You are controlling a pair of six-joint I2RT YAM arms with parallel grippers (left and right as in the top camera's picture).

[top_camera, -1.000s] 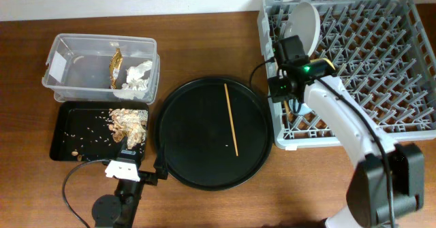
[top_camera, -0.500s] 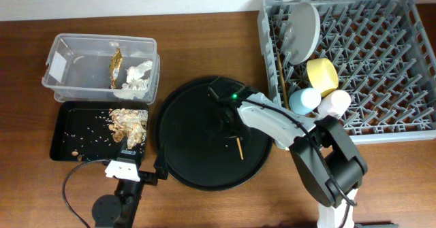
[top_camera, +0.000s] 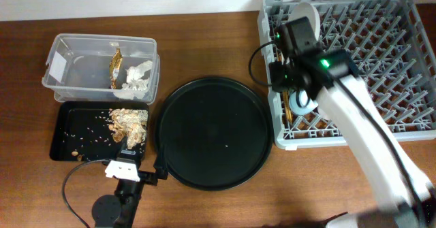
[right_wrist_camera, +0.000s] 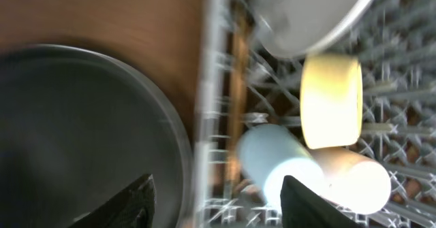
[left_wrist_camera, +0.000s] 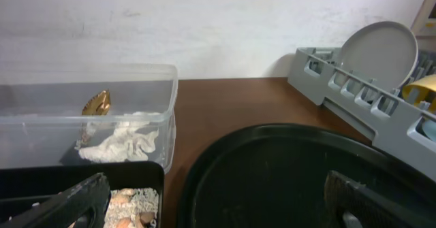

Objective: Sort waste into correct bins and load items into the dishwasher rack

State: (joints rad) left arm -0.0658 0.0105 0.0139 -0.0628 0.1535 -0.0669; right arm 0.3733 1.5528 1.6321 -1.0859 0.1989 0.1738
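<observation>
At the upper left of the overhead view stands the clear tub (top_camera: 65, 50), with the brown-gold wrapper (top_camera: 116, 64) upright inside it and the crumpled white tissue (top_camera: 138, 77) just beside, against the tub's right wall; directly below the tub lies the shallow black tray (top_camera: 75, 138), with the crumbly food scraps (top_camera: 129, 122) heaped in its upper right part and small crumbs scattered to the left; at the lower left the left gripper (left_wrist_camera: 216, 190) is held well above the table, its two dark fingers (left_wrist_camera: 71, 204) spread wide to either edge of the left wrist view and holding nothing, looking out over the tray corner and the rim of the large round black tray (top_camera: 211, 133), which fills the centre of the overhead frame; to the right of it sits the grey dishwasher rack (top_camera: 381, 51), with the grey-green plate (top_camera: 305, 15) standing on edge in its upper left corner; the right arm (top_camera: 354, 112) reaches over the rack's left side, and the right wrist view, badly blurred, shows the right gripper (right_wrist_camera: 218, 202) parted with nothing between its tips, above the rack's left wall; in that view the yellow bowl (right_wrist_camera: 330, 102) lies below the plate, the light blue cup (right_wrist_camera: 276, 163) on its side just under the bowl, and the pink cup (right_wrist_camera: 357, 184) touching the blue one; a brown streak (right_wrist_camera: 238, 85) inside the rack's left wall may be the chopsticks, though the blur leaves that uncertain.
</observation>
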